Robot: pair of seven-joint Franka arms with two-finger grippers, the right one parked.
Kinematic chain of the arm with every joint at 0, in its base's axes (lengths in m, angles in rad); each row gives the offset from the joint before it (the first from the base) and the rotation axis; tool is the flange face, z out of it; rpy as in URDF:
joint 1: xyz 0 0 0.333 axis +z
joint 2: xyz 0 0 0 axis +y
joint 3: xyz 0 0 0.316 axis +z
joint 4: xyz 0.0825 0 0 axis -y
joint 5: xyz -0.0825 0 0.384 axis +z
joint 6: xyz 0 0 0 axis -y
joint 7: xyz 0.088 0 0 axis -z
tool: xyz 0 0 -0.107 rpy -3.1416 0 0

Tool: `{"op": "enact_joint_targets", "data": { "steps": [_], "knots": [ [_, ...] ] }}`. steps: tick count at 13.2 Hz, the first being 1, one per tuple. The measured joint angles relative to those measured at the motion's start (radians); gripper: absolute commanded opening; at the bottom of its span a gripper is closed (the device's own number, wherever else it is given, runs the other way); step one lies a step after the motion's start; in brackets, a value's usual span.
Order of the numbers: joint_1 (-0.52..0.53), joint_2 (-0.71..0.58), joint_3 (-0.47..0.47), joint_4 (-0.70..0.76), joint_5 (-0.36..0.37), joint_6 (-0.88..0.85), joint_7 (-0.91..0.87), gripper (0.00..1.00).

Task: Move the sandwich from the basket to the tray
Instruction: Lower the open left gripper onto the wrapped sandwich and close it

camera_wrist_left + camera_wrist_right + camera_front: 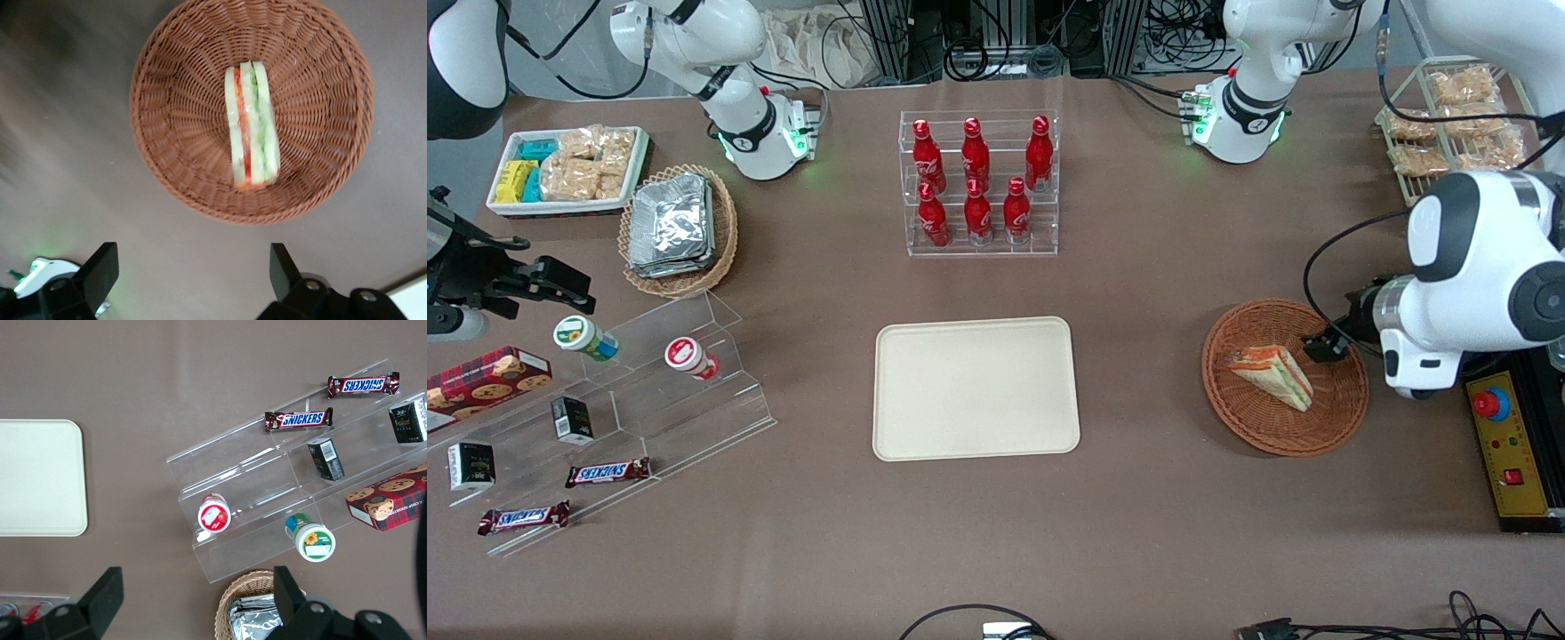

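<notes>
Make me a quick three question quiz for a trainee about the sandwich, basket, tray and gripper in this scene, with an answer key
1. True or false: the sandwich lies in the basket.
2. What lies on the tray? A) sandwich B) nothing C) bottle
3. How do the fingers of the gripper stand, and where is it?

Key:
1. True.
2. B.
3. Open, spread wide; it hovers above the basket, touching neither basket nor sandwich.

The sandwich [1272, 375] [251, 127], a triangular wedge of white bread with orange and green layers, lies on its side in the basket [1254, 427] [180, 120], a round, shallow, reddish-brown wicker bowl toward the working arm's end of the table. The tray [975, 388] [39, 477] (cream-beige, flat, rounded corners, low rim) lies bare at mid-table, well apart from the basket.
</notes>
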Motion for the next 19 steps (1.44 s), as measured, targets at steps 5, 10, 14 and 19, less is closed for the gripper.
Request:
{"op": "enact_joint_targets", "data": {
  "steps": [5, 10, 14, 19],
  "knots": [
    [0.034, 0.102, 0.001, -0.031, -0.055, 0.156, -0.008, 1.00],
    [0.052, 0.180, 0.001, -0.098, -0.124, 0.321, -0.014, 1.00],
    [0.053, 0.230, 0.001, -0.117, -0.157, 0.373, -0.015, 0.95],
    [0.051, 0.248, -0.005, -0.144, -0.159, 0.423, -0.015, 0.08]
  ]
}}
